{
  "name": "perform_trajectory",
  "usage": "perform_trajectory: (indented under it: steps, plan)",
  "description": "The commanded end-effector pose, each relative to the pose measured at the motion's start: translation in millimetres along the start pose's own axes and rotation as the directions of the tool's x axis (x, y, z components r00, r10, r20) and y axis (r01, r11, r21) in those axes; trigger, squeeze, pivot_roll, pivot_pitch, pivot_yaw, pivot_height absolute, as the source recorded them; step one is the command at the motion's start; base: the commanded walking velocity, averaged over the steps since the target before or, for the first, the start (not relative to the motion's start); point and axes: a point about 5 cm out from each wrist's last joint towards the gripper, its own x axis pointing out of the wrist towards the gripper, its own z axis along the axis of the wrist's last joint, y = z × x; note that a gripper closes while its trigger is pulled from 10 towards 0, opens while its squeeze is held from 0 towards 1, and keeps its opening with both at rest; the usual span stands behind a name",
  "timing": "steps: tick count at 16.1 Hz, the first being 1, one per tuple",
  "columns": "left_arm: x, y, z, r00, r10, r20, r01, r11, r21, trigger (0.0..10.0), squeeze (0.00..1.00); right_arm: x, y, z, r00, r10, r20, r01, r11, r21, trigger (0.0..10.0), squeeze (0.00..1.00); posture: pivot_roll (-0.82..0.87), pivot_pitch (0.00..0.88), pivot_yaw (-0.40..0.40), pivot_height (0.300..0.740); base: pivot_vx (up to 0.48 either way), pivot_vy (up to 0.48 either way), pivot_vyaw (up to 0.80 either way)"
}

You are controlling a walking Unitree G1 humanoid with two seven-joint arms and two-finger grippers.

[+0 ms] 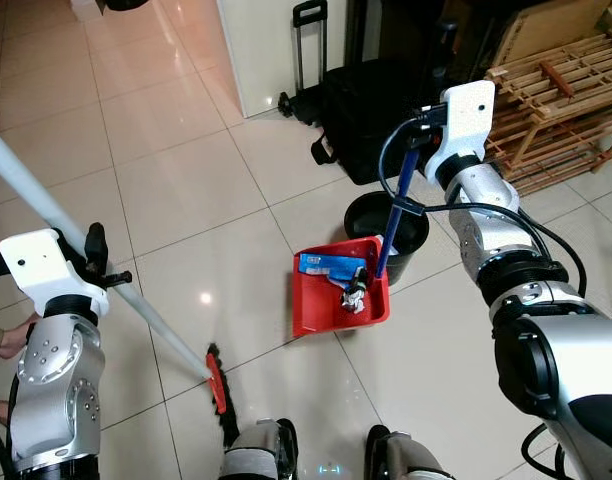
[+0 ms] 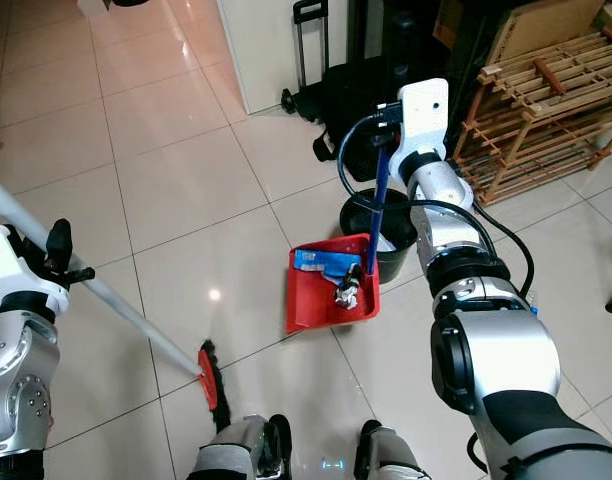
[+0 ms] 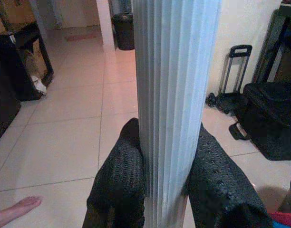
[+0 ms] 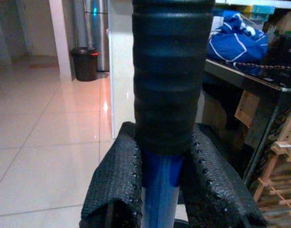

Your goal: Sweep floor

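Holding both tools at this moment. Left gripper [image 3: 167, 185] is clamped on the broom handle [image 1: 46, 225], a pale ribbed pole; both black fingers [image 3: 117, 185] press its sides. Pole slopes down toward 5 o'clock to the broom head [image 1: 218, 385], red with dark bristles, touching the tiled floor [image 1: 186, 170] just ahead of the robot's feet.

Right gripper [image 4: 160, 185] is closed on the dustpan handle [image 1: 394, 235], blue shaft with a black ribbed grip; fingers sit right at the lower edge of that grip. Red dustpan [image 1: 321, 300] is held just off the floor at about 1 o'clock from the broom head, tilted back, mouth toward 9 o'clock. Inside it: a blue wrapper [image 1: 331, 264] and a small clump of debris [image 1: 352, 296]. Black bin [image 1: 371, 218] stands touching or just behind the pan, at its 1 o'clock.

Handling judgement:
- Broom pole likely light and stiff; ribbing should resist slip. Long lever, so small wrist turns swing the head widely.
- Dustpan looks like light, rigid plastic; loose contents may spill if tipped quickly. The rubbery grip is the better hold.

Part of a person's foot [image 3: 14, 209] shows in the left wrist view.
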Motion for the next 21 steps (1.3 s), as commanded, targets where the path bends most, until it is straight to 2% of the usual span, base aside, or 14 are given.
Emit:
perform_trajectory:
  steps: [1, 6, 11, 17, 21]
  plan:
    - [0.6, 0.7, 8.1, 0.999, 0.013, 0.048, -0.013, 1.0, 0.011, 10.0, 0.0, 4.0, -2.0, 10.7, 0.999, 0.005, 0.032, -0.005, 1.0, -0.012, 10.0, 0.0, 0.08, 0.169, 0.078, 0.74, 0.0, 0.0, 0.0]
    - [2.9, -6.4, 7.8, 0.999, -0.014, 0.045, 0.013, 1.0, 0.008, 10.0, 0.0, 2.2, -13.7, 14.2, 0.999, -0.007, 0.033, 0.008, 0.999, -0.053, 10.0, 0.0, 0.07, 0.164, 0.077, 0.74, 0.0, 0.0, 0.0]
    - [2.3, -10.4, 2.7, 0.999, -0.028, 0.03, 0.028, 1.0, 0.003, 10.0, 0.0, 5.4, -33.6, 33.9, 0.998, -0.031, 0.054, 0.037, 0.992, -0.12, 10.0, 0.0, 0.05, 0.163, 0.071, 0.74, 0.0, 0.0, 0.0]
    - [2.3, -13.2, -0.6, 0.999, -0.038, 0.022, 0.038, 0.999, -0.003, 10.0, 0.0, 13.0, -44.1, 62.9, 0.993, -0.051, 0.107, 0.067, 0.985, -0.157, 10.0, 0.0, 0.04, 0.151, 0.067, 0.74, 0.0, 0.0, 0.0]
    - [3.1, -15.1, -2.4, 0.999, -0.043, 0.02, 0.043, 0.999, -0.007, 10.0, 0.0, 18.3, -45.2, 78.4, 0.989, -0.061, 0.134, 0.082, 0.985, -0.152, 10.0, 0.0, 0.03, 0.134, 0.065, 0.74, 0.0, 0.0, 0.0]
